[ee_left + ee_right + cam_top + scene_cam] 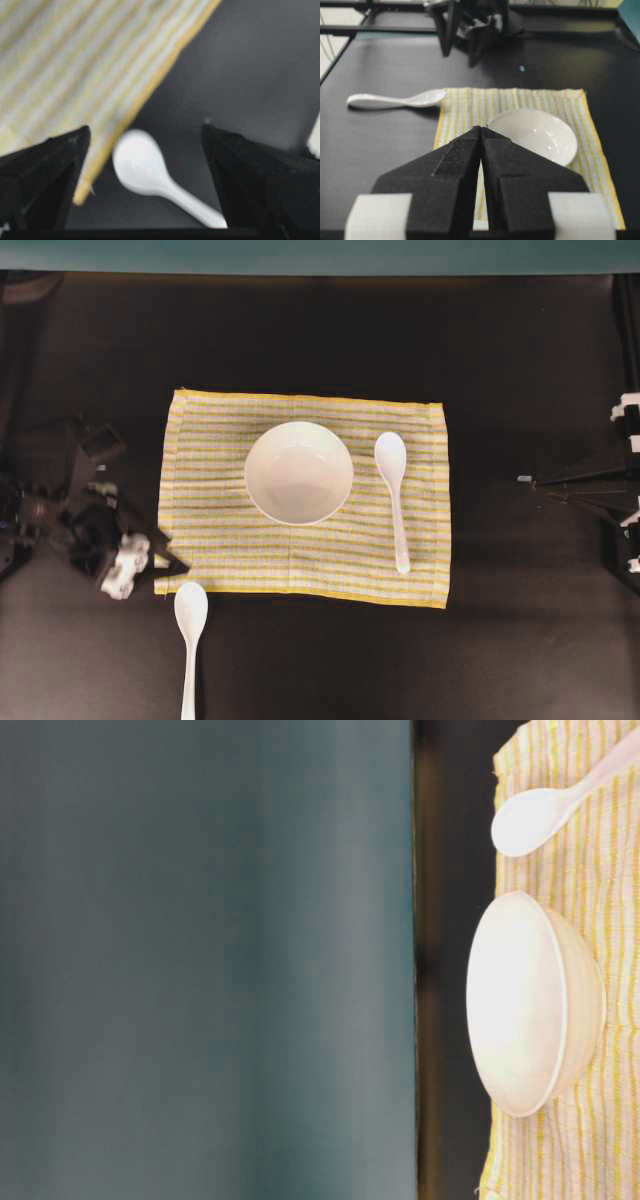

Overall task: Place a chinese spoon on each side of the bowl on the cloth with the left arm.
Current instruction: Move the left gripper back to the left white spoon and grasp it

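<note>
The white bowl [298, 472] [530, 1005] [535, 132] sits in the middle of the yellow-striped cloth [220, 540] [465, 107] [100, 60]. One white chinese spoon [392, 490] [540, 810] lies on the cloth to the right of the bowl. A second spoon [190, 635] [150, 172] [400, 100] lies on the bare table just off the cloth's front left corner. My left gripper [170, 562] [145, 127] hovers open by that corner, with this spoon's scoop seen between its fingers but not touched. My right gripper [481, 128] [524, 479] is shut and empty at the right side.
The black table [500, 640] surrounds the cloth. A teal backdrop [320, 255] runs along the far edge. The left arm's body [70, 510] stands at the left edge of the table, and the right arm's frame [625, 470] at the right edge.
</note>
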`<state>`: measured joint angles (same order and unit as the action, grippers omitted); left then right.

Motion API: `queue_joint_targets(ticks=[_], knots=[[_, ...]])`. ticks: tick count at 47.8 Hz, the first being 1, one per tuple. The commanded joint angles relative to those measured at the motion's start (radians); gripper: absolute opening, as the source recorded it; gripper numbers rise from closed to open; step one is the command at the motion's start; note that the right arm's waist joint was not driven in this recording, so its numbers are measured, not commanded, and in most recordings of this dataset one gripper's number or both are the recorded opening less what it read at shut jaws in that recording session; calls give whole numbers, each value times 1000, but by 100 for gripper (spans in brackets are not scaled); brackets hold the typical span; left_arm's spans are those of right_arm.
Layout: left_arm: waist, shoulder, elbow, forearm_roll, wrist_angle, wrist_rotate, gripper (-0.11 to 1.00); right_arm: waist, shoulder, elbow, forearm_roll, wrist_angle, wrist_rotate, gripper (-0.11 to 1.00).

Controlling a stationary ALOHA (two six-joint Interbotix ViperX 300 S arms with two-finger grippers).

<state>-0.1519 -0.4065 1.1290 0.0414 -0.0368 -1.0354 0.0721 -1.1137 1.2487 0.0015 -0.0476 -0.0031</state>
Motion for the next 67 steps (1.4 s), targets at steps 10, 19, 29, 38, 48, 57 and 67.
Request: queue_joint_targets(ticks=[10,19,29,38,48,57,67], knots=[[-86,115,-28,5,6,-48,85,0,3,-3,2,-6,5,1],[-100,209,-48,3,-8,-46,83,0,3,-3,2,-5,3,1],[-100,241,-60,5,-35,-43,83,0,3,0,2,-3,5,1],[-100,247,-64,3,-49,-41,83,0,3,2,2,-6,5,1],[-98,253,-67,5,-48,-38,81,0,3,2,2,-11,5,1],[-97,255,-69,3,-44,-34,59,0,3,2,2,-15,5,1],[-97,252,-66,3,-41,-34,14,0,3,2,2,-23,5,1]])
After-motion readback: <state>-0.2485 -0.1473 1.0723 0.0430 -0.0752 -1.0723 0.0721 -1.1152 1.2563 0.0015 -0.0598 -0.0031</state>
